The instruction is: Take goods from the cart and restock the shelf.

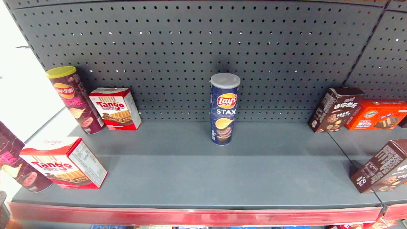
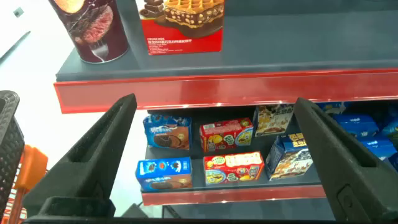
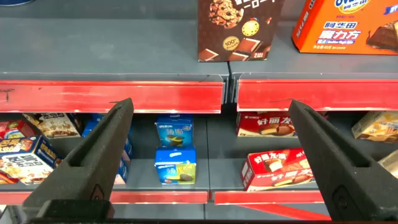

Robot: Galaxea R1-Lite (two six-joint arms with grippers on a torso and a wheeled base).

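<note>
The grey metal shelf (image 1: 190, 171) carries one tall blue crisp can (image 1: 224, 109) upright at its middle, two maroon cans (image 1: 74, 100), two red-and-white wafer boxes (image 1: 116, 108), two brown boxes (image 1: 335, 109) and one orange box (image 1: 376, 114). The left hand (image 2: 214, 102) and right hand (image 3: 211, 104) gape wide, holding nothing.

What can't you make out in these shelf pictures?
Black basket: left wrist view, cut by the edge; contents unseen.
Dark canister: head view, cut by the edge.
Red box: right wrist view, one end behind the right gripper.
</note>
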